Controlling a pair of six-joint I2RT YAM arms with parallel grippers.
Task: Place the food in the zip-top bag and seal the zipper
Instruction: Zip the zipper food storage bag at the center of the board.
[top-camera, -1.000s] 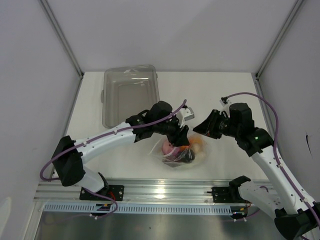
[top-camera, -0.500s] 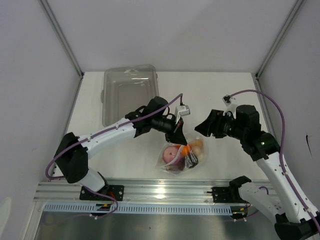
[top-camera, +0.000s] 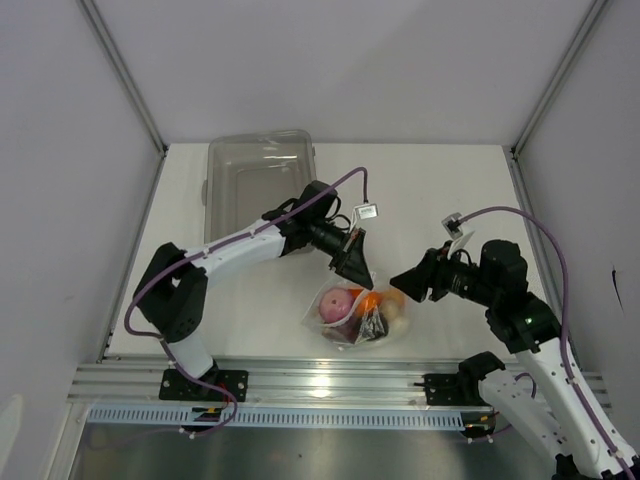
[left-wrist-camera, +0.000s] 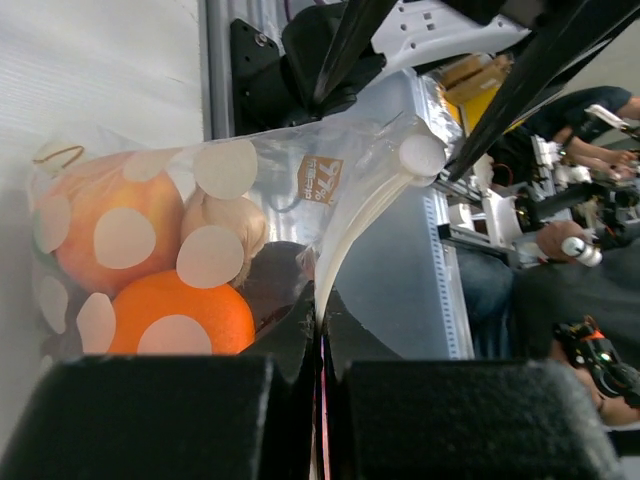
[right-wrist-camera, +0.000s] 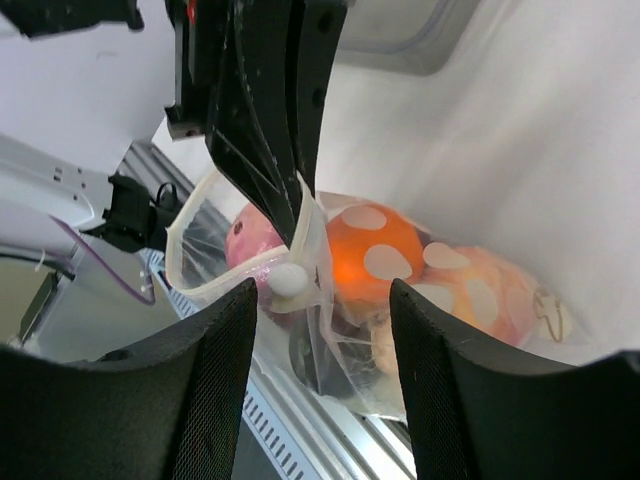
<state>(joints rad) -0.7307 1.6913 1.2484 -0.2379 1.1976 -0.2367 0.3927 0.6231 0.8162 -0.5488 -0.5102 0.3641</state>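
While still open, right end effector (top-camera: 400, 284) farther forward.

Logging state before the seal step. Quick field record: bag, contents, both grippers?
bag: between the arms, mouth looks unsealed
contents: orange, peach, pink bulb inside
left gripper: shut on bag edge
right gripper: open, facing bag
bin: back left

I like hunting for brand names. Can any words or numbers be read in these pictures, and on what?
"77", roughly: big figures in the orange print on the bag, tilted, so not certain.
Small line under those figures: too blurred to read.
Nothing else legible in any view.
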